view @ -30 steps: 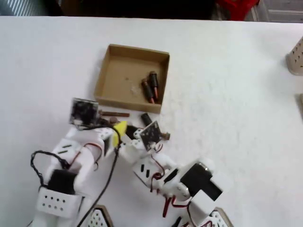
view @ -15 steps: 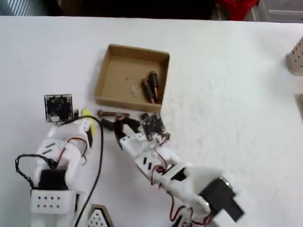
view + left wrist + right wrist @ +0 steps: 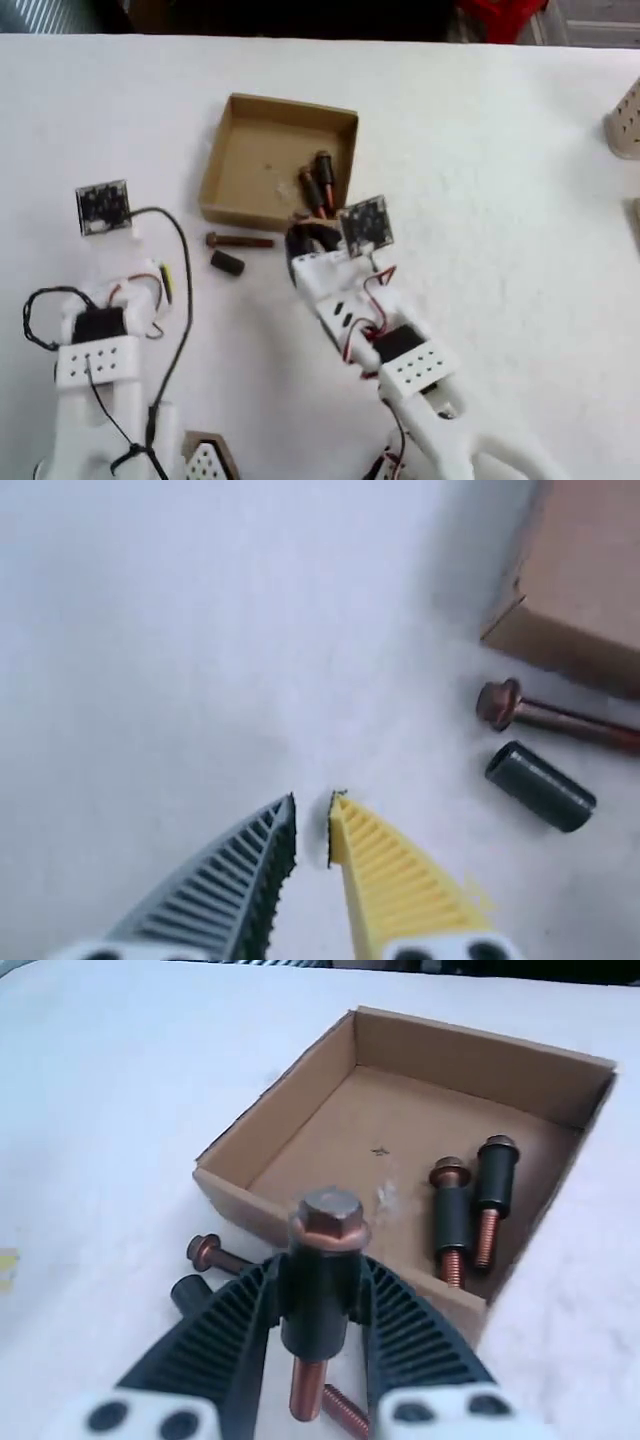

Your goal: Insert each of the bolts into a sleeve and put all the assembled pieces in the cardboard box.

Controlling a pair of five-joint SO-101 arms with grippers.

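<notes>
Looking through the right wrist view, you get what the high view hides under the arm's small circuit board [image 3: 365, 222]. The right gripper [image 3: 320, 1270] has its black fingers [image 3: 235, 1325] clamped on an assembled piece [image 3: 322, 1305], a dark sleeve with a copper bolt through it. It is held upright, head on top and shank poking out below. It hangs just short of the near wall of the cardboard box [image 3: 275, 1120], close to the box's right corner in the high view.

The left wrist view gives you the left gripper [image 3: 312, 805]. Its grey and yellow fingers are barely parted, with a narrow slit between the tips and nothing in it, over bare bench [image 3: 150, 630].

Count them up. You have one box. Inside it a second piece [image 3: 312, 190] and a third piece [image 3: 325, 168] lie side by side against the right wall, so three bolts are sleeved. Two loose bolts lie on the bench, one of them along the outside of the near wall, just beside it. Of two loose sleeves, one lies just beside that bolt on the arms' side, a little apart from it.

For room, the left part of the box floor is bare. The left loose pair sits between the two arms, about as close to the left gripper as to the right one. Wide bench lies open left of the box and right of the right arm.
</notes>
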